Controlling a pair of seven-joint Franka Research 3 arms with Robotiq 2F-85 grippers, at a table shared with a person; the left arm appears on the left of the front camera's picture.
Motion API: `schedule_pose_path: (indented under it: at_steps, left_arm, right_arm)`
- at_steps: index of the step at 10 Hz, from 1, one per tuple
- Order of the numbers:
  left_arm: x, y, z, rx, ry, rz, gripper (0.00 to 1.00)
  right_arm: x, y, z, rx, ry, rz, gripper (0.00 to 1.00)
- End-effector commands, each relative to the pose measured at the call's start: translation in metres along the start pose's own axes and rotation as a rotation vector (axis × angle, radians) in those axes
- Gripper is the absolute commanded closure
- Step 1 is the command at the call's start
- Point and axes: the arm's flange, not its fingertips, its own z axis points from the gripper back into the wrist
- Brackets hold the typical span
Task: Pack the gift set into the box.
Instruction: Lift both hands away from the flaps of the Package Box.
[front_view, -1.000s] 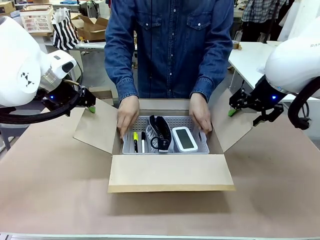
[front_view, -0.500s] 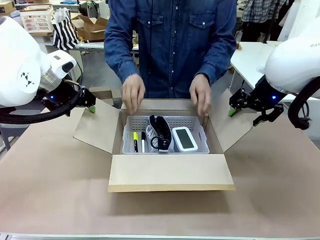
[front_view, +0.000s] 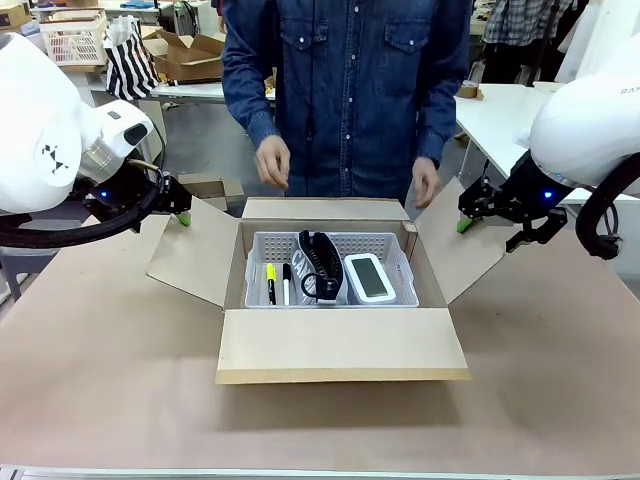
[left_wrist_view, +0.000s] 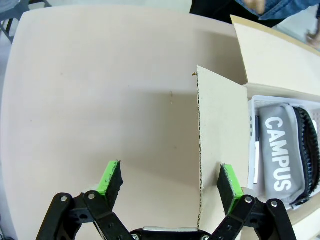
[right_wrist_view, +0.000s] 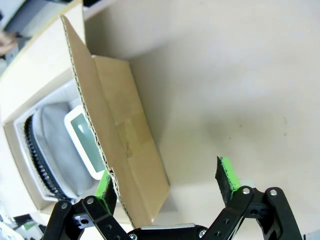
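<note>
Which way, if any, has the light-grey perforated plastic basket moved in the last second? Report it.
No. The basket keeps the same spot inside the brown cardboard box, against its near flap.

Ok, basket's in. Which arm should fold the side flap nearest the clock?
Right. The right gripper, open, hangs at the outer edge of that flap, on the clock side of the box. The left gripper is at the opposite flap, by the pens.

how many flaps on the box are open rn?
4. Left flap and right flap splay outward, near flap folds out flat in front, far flap is turned back at the rear edge. None shut; none hidden.
</note>
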Motion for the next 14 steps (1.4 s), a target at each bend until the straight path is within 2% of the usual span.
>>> schedule_pose_path:
  at_steps: [1, 14]
  left_arm:
    - [0.0003, -0.0001, 0.0021, 0.012, 0.004, 0.008, 0.0]
    - [0.0003, -0.0001, 0.0021, 0.012, 0.004, 0.008, 0.0]
  right_arm:
    - [0.001, 0.0029, 0.0028, -0.019, -0.009, -0.016, 0.0]
    - [0.001, 0.0029, 0.0028, -0.019, -0.009, -0.016, 0.0]
